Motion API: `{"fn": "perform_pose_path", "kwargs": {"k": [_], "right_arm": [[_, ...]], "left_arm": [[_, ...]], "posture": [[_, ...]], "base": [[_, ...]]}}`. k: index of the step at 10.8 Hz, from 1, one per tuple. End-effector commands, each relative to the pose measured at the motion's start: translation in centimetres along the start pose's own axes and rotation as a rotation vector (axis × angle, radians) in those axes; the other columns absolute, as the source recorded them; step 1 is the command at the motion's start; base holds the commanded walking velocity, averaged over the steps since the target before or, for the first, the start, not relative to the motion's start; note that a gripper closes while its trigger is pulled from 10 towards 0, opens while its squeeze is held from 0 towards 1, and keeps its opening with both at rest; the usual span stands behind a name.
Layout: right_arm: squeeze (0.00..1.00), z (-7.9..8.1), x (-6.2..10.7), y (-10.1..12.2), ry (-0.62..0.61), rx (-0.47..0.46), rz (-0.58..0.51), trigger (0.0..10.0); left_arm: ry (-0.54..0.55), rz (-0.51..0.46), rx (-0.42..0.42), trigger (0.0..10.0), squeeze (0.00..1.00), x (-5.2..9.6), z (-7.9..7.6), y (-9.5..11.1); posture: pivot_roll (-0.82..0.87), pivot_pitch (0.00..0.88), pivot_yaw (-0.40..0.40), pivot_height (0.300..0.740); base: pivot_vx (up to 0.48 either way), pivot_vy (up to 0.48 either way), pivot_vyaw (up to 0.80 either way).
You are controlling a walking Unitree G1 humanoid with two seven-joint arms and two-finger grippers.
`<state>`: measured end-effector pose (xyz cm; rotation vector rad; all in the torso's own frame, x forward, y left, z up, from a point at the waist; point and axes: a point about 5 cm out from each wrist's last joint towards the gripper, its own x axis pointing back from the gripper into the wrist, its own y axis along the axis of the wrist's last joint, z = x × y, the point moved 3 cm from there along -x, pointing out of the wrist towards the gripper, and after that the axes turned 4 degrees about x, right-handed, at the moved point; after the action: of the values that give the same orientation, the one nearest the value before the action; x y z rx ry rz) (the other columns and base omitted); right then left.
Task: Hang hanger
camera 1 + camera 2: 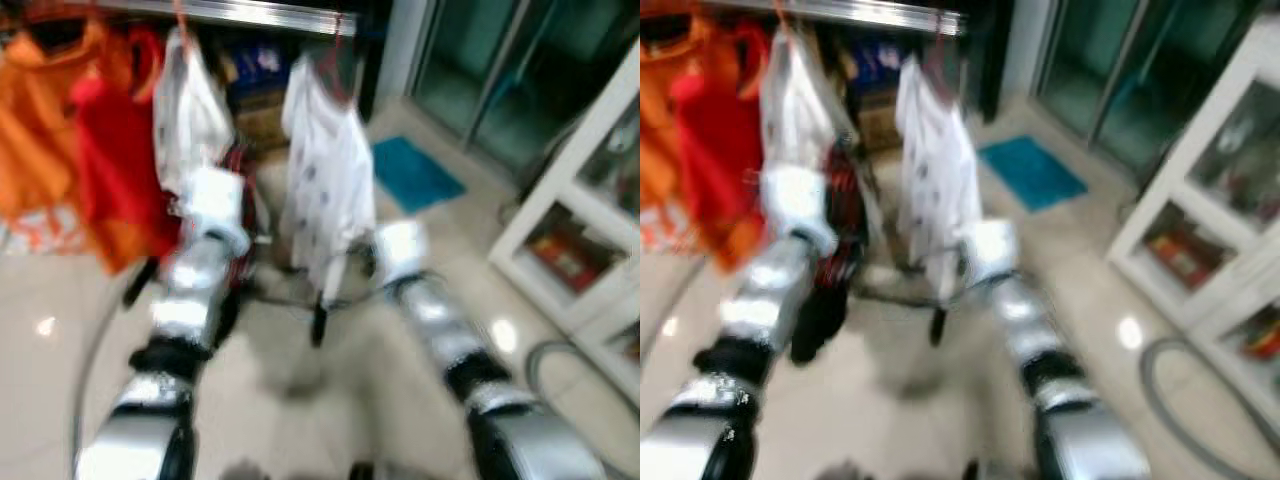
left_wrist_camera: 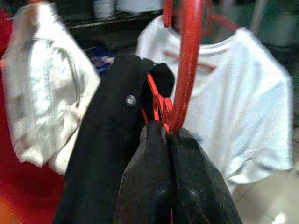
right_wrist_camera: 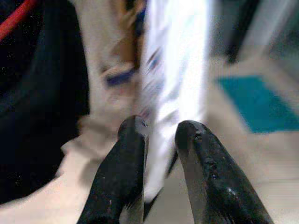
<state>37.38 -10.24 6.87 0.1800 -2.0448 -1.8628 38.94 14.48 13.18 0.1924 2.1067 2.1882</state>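
Hanger [image 2: 187,60] first: your left wrist view has its red hook rising straight out of the left gripper [image 2: 170,133], whose jaws are clamped together on its base. A black garment [image 2: 112,158] hangs on it beside the fingers. Behind it you see a white T-shirt [image 2: 243,107] on another red hanger, and off to the other side a pale grey-white garment [image 2: 42,102].

Your right gripper [image 3: 161,128] has its jaws a little apart, with the hem of a white patterned shirt [image 1: 328,170] in the gap; the blur hides whether they touch it.

From the head views, both silver arms reach forward and up toward a metal rail [image 1: 250,12]. Along it hang an orange garment [image 1: 40,130], a red one [image 1: 120,170] and white clothes. Beyond, on the pale tiled floor [image 1: 300,400], lies a teal mat [image 1: 412,172], and a white glass-fronted cabinet [image 1: 580,220] stands at your right.
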Motion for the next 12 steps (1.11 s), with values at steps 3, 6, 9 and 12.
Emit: {"fn": "perform_pose_path", "kwargs": {"k": [3,6,9,12], "right_arm": [[0.0,0.4,-0.1,0.1,0.005,-0.021,-0.01,10.0],[0.0,0.8,0.1,-0.5,0.011,-0.01,0.006,10.0],[0.0,0.9,0.1,-0.7,0.004,0.012,0.019,10.0],[0.0,1.5,0.1,-1.0,0.01,0.003,0.024,10.0]], "left_arm": [[-0.073,-0.068,0.014,10.0,0.0,0.0,-2.3,2.0],[-0.203,0.0,0.18,10.0,0.0,0.1,-7.3,0.0],[-0.238,-0.037,0.194,10.0,0.0,-2.6,-6.5,2.1],[0.081,-0.035,0.158,10.0,0.0,-3.8,1.7,3.8]], "posture": [[0.1,0.065,-0.01,0.74],[0.1,0.074,-0.014,0.74],[0.09,0.079,-0.012,0.74],[0.08,0.075,0.003,0.74]], "base": [[0.0,0.0,0.0],[0.0,0.0,0.0],[0.0,0.0,0.0],[0.0,0.0,0.0]]}}
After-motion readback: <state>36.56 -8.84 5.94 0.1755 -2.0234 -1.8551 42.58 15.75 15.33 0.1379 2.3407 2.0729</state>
